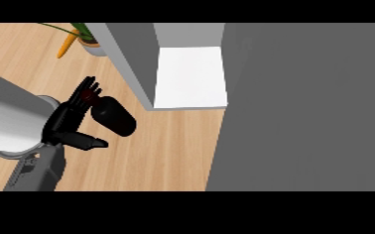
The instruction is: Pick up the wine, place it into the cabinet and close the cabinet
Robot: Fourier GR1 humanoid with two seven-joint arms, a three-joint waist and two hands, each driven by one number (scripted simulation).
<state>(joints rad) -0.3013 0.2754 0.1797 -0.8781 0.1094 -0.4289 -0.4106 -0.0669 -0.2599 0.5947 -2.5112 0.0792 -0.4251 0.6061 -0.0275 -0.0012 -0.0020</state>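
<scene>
Dark wine [116,116], half hidden, left hand [67,120]

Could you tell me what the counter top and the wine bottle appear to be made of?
Counter top: looks like light wood with a matte finish, shown by its fine straight grain lines. Wine bottle: looks like dark glass, near black with a faint sheen; it could equally be plastic.

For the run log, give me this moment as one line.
left robot hand: open beside wine bottle | bottle: on counter | cabinet: open | right robot hand: out of view
</scene>
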